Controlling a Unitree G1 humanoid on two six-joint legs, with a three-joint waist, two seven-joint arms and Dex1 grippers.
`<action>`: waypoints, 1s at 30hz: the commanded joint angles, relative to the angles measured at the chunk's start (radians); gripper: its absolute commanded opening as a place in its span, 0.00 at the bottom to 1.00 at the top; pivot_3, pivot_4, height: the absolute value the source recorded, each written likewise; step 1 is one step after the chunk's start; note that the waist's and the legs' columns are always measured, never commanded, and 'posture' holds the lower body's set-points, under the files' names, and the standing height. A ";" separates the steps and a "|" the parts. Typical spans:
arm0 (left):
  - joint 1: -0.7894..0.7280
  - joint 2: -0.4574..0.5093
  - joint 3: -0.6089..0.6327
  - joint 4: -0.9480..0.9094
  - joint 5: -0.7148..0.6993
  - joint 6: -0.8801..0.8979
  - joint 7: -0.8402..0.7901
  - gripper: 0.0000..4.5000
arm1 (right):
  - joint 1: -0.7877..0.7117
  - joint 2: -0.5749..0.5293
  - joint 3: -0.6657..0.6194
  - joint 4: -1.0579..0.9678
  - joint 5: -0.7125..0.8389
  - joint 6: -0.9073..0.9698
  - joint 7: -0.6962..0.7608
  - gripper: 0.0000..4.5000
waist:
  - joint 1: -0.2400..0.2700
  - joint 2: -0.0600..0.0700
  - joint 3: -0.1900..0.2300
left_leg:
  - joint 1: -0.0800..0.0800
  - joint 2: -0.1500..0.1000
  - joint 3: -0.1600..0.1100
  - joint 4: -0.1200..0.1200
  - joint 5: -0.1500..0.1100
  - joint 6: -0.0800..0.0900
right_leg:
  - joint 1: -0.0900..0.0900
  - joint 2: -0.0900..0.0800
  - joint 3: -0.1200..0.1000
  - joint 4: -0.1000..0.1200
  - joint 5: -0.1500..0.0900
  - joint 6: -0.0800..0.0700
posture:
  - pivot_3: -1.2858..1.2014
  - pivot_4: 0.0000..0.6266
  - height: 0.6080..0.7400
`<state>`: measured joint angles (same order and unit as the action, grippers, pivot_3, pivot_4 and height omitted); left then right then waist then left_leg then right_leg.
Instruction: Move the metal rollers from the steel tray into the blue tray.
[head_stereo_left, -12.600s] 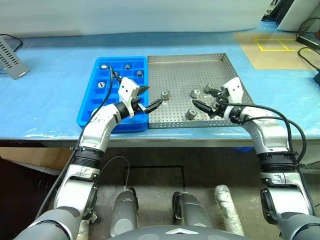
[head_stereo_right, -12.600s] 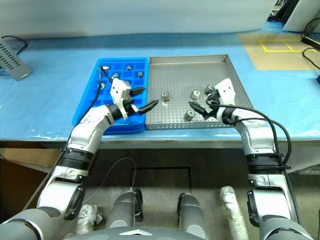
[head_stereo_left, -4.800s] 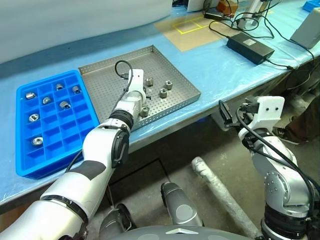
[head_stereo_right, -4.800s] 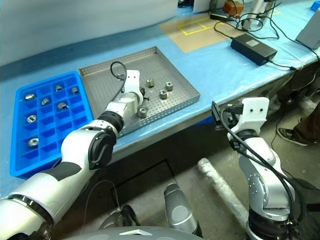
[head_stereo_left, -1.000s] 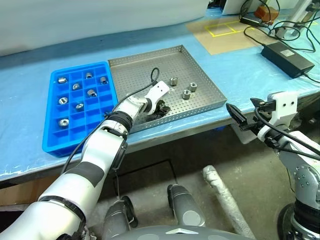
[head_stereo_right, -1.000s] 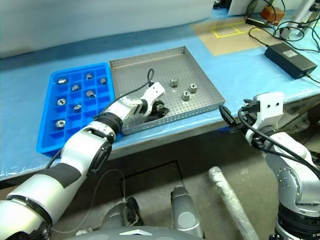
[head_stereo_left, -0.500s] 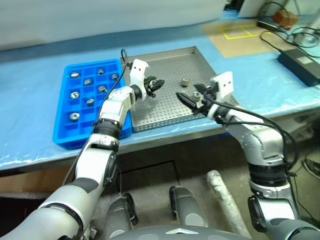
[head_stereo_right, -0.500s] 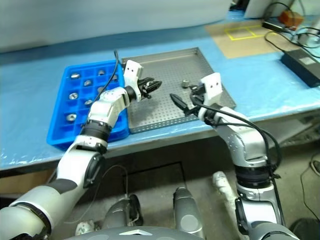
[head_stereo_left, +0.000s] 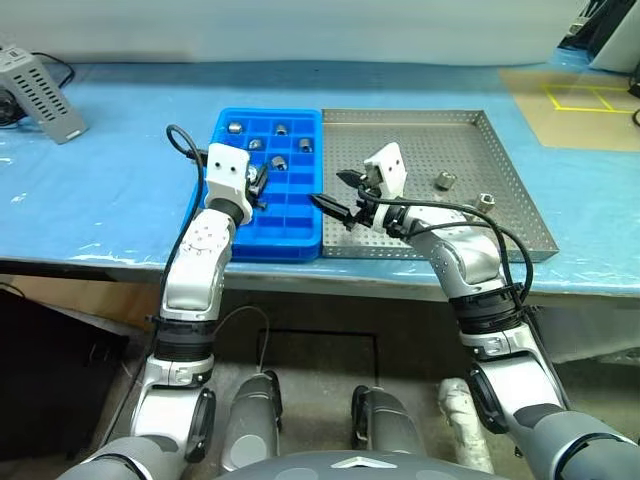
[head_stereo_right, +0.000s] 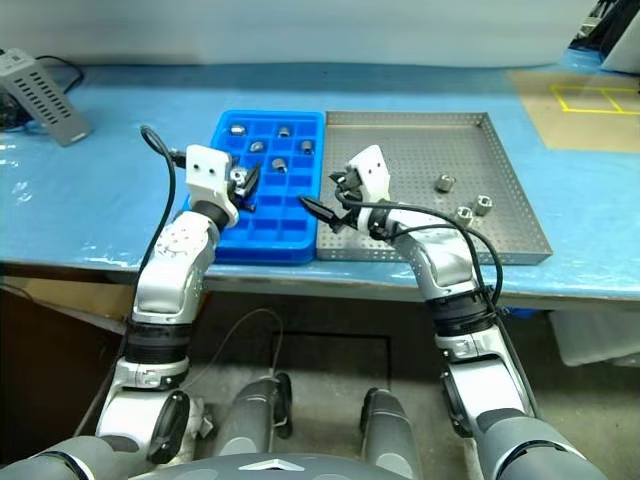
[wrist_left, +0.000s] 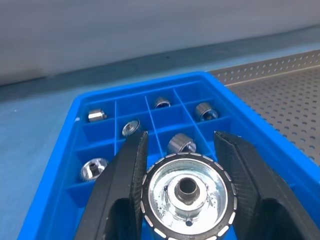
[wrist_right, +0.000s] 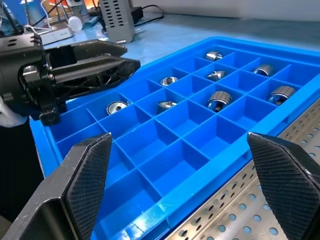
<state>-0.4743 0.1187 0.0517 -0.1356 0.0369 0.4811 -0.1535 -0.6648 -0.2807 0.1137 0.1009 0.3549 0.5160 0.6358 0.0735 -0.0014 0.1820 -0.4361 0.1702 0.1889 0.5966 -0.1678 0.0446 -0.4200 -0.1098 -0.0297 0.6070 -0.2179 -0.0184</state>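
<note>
From the head camera, the left gripper (head_stereo_left: 257, 186) hangs over the blue tray (head_stereo_left: 300, 240), clamped on a roller (wrist_left: 185, 193); three metal rollers (head_stereo_left: 444, 180) lie in the steel tray (head_stereo_left: 430, 135). The left wrist view shows that roller pinched between both fingers. The right wrist view shows the right gripper (wrist_right: 180, 165) spread wide, empty, at the blue tray's edge.

Over the bright blue gridded plastic tray (head_stereo_left: 300, 225), the near rows of compartments lie bare and open from above; grey metal rollers (head_stereo_left: 279, 162) crowd the far rows. The wide-spread right gripper (head_stereo_left: 335, 196) hangs above the seam with the silvery perforated steel tray (head_stereo_left: 450, 235), blocking that crossing.
</note>
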 joint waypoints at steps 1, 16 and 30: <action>0.055 -0.008 -0.018 -0.098 0.038 0.063 0.060 0.39 | -0.019 0.002 0.003 -0.008 -0.014 -0.032 0.023 1.00 | -0.003 0.000 0.000 | 0.000 0.000 0.000 0.000 0.000 -0.001 | 0.000 0.000 0.000 0.000 0.000 0.000 | 0.52 0.24 1.00; 0.114 -0.030 -0.020 -0.106 -0.007 0.185 0.082 0.88 | 0.010 -0.018 -0.031 -0.016 -0.049 -0.035 0.010 1.00 | -0.003 0.000 0.000 | 0.011 0.001 0.000 -0.014 0.007 -0.009 | 0.002 0.003 0.001 0.000 0.000 0.000 | 0.50 0.24 1.00; -0.131 0.064 -0.029 0.113 -0.208 -0.143 -0.280 0.88 | -0.143 -0.017 -0.286 0.219 -0.257 0.019 -0.650 1.00 | -0.034 0.000 0.000 | 0.012 0.001 0.005 -0.019 0.013 -0.012 | -0.001 0.006 0.005 0.000 0.000 0.000 | 0.46 0.24 1.00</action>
<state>-0.5795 0.1760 -0.0026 -0.0311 -0.1441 0.3845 -0.4219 -0.7714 -0.2814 -0.1412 0.3217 0.1364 0.5235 0.0668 0.0393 -0.0013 0.1818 -0.4239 0.1717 0.1938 0.5775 -0.1545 0.0324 -0.4217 -0.1040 -0.0245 0.6074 -0.2178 -0.0179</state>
